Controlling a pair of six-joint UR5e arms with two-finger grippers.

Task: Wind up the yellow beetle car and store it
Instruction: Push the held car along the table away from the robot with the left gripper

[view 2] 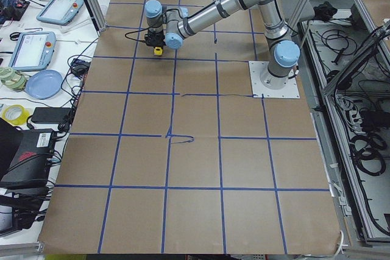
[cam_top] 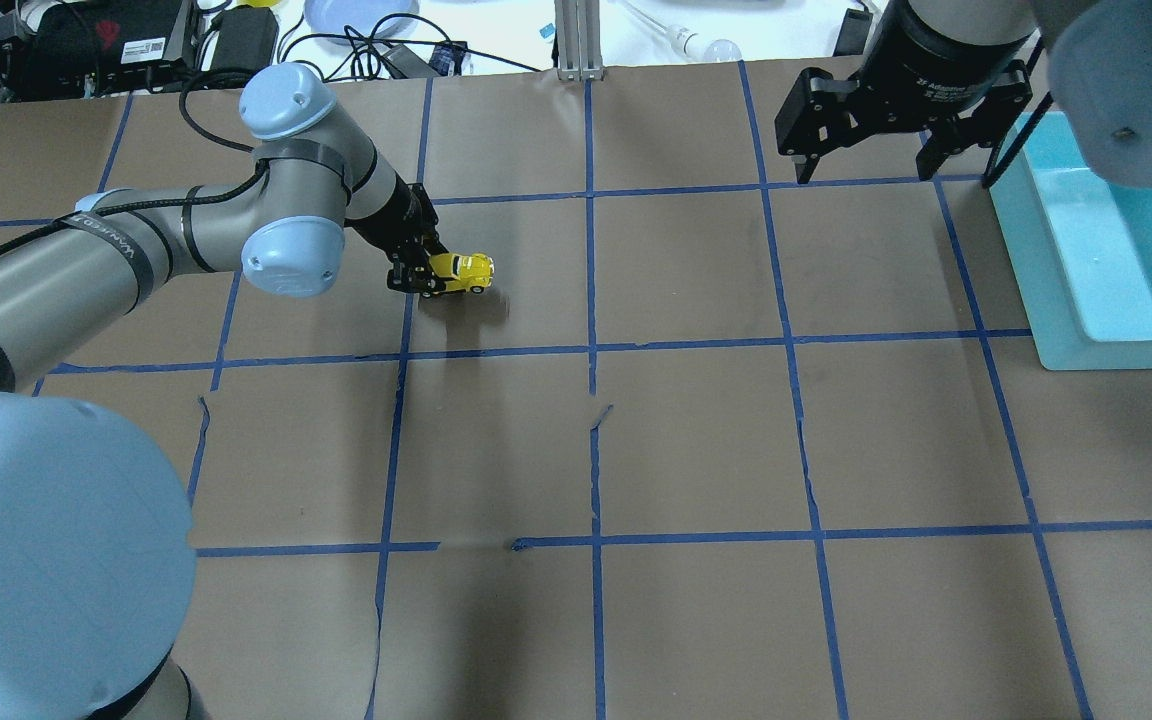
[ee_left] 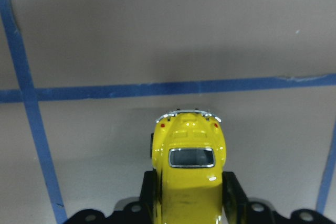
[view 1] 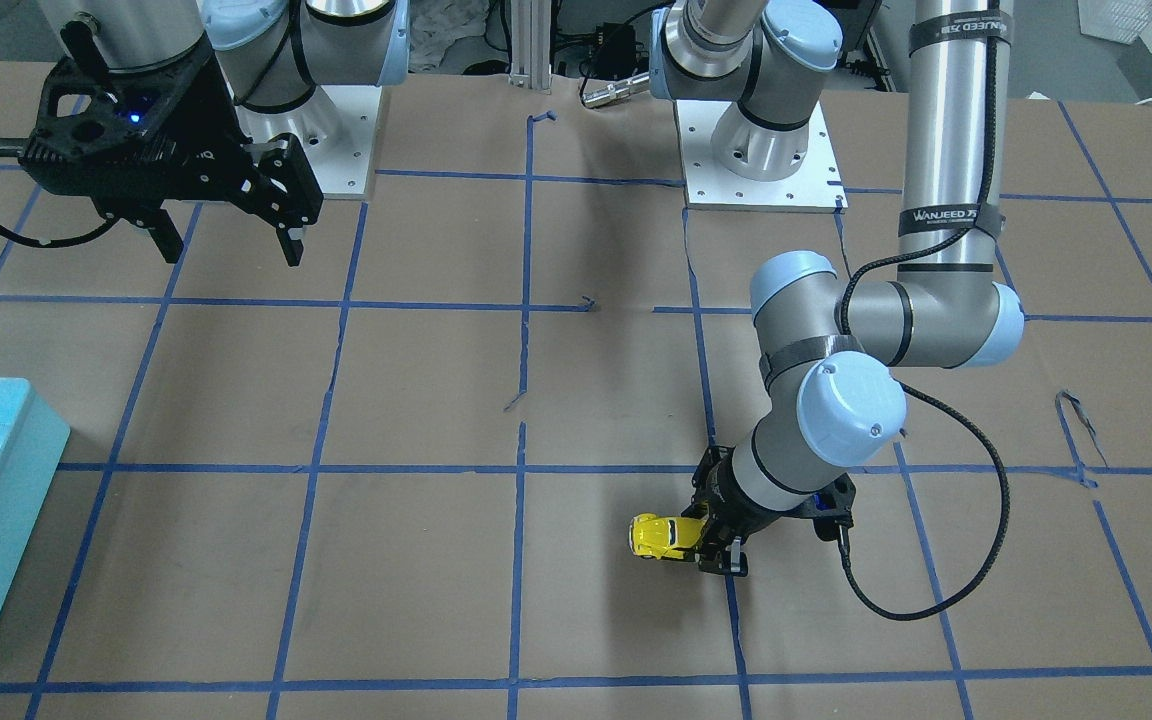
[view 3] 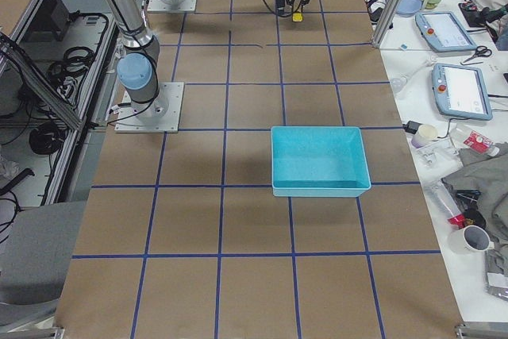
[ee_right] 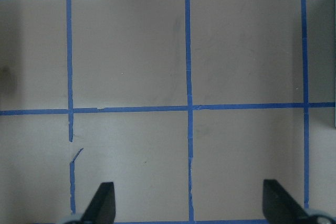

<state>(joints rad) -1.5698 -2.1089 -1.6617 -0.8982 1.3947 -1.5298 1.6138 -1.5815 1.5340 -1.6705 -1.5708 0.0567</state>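
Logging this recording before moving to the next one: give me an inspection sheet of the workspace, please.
Surface: brown paper, blue tape grid.
Job's things: yellow beetle car held by the left gripper; teal bin empty.
Clutter: nothing seen.
Grippers: left gripper shut on the car; right gripper open, empty.
Cables: black cable loops off the left wrist.
Surroundings: tablets, blue plate beyond the paper's edge.

**Around the work surface**

You have brown paper (cam_top: 696,440) covering the table, marked into squares by blue tape lines (cam_top: 591,300). An open-topped teal bin (view 3: 321,160) sits on it. On your side bench lie two touchscreen pendants (view 3: 459,89), a pale blue plate (view 2: 44,83), a yellow tape roll (view 2: 13,114) and a grey mug (view 3: 466,239).
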